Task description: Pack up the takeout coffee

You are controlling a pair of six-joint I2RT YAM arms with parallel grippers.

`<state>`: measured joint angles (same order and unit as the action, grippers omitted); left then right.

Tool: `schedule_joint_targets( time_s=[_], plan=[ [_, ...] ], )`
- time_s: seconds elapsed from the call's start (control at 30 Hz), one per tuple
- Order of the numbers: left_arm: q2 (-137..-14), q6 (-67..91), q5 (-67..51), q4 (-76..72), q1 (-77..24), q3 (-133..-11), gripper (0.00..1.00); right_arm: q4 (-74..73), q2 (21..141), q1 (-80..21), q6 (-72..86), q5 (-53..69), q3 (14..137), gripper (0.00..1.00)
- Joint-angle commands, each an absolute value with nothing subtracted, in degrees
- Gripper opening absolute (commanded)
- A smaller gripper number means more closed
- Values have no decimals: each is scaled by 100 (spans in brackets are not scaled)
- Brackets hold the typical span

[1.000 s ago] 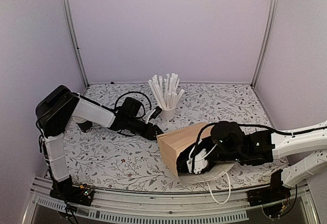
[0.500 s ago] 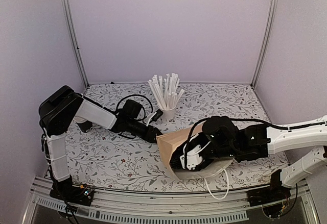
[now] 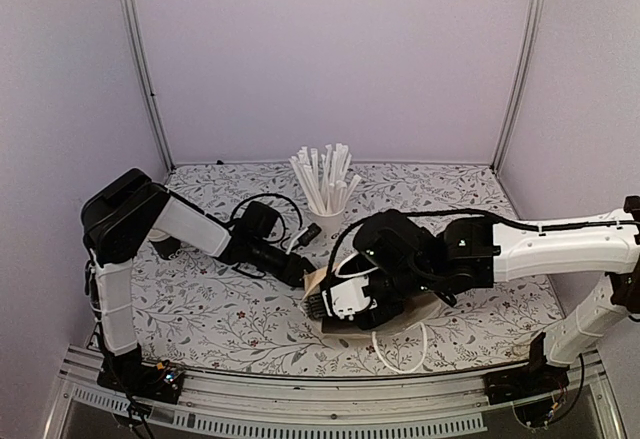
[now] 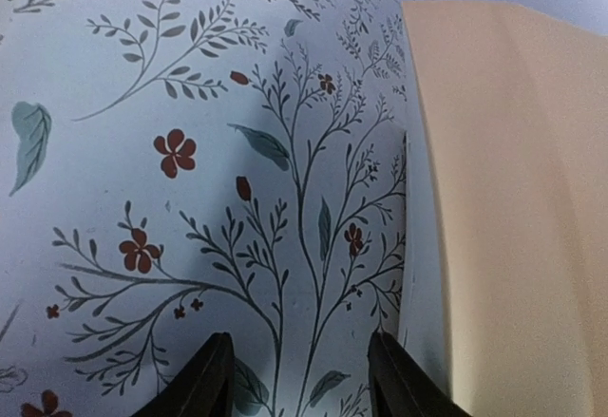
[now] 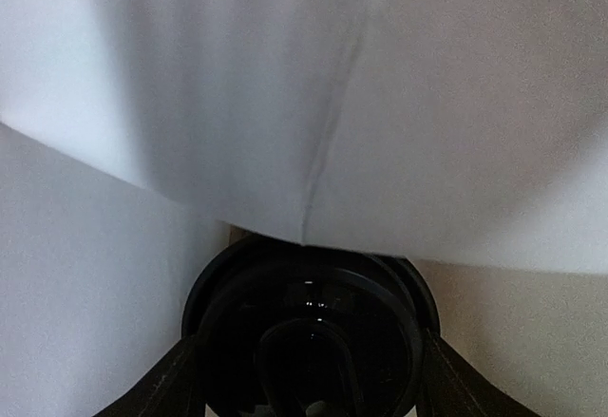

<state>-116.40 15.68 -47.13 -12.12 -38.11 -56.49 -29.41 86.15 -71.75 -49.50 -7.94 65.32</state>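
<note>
In the right wrist view the takeout coffee's round black lid [image 5: 309,327] sits between my right gripper's [image 5: 309,393] dark fingers [image 5: 171,384], which press on both of its sides. The cup below the lid is hidden. White and tan paper of the bag [image 5: 313,94] surrounds it closely. From above, the right gripper [image 3: 345,307] reaches into the tan paper bag [image 3: 316,286], which the arm largely covers. My left gripper [image 4: 299,379] stands open and low over the floral cloth, nothing between its fingers, just left of the bag's side [image 4: 513,199]. Seen from above, the left gripper [image 3: 300,271] lies at the bag's left edge.
A white cup of paper-wrapped straws [image 3: 328,221] stands behind the bag near the table's middle. The bag's white cord handle [image 3: 400,357] loops on the floral tablecloth [image 3: 220,309] toward the front edge. Purple walls close in the back and sides.
My right arm has swung left and pushed deeper into the bag, which shifted left against the left gripper and is now mostly covered. The left gripper's fingers narrowed slightly.
</note>
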Motion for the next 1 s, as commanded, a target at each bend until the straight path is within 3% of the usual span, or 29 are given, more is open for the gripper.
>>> schedule_joint_targets(
  time_s=[0.0, 0.43, 0.97],
  plan=[
    [-11619, 1616, -5548, -1447, -4166, -5613, 50, -3880, 8997, -7137, -4323, -809, 6922, 31],
    [-11621, 1827, -6198, -1412, -4500, -5425, 49, -5387, 9441, -7137, -3778, 177, 7640, 31],
    [-11180, 2212, -4404, -738, -4087, -5517, 57, -5472, 9654, -6812, -3771, 811, 7528, 31]
  ],
)
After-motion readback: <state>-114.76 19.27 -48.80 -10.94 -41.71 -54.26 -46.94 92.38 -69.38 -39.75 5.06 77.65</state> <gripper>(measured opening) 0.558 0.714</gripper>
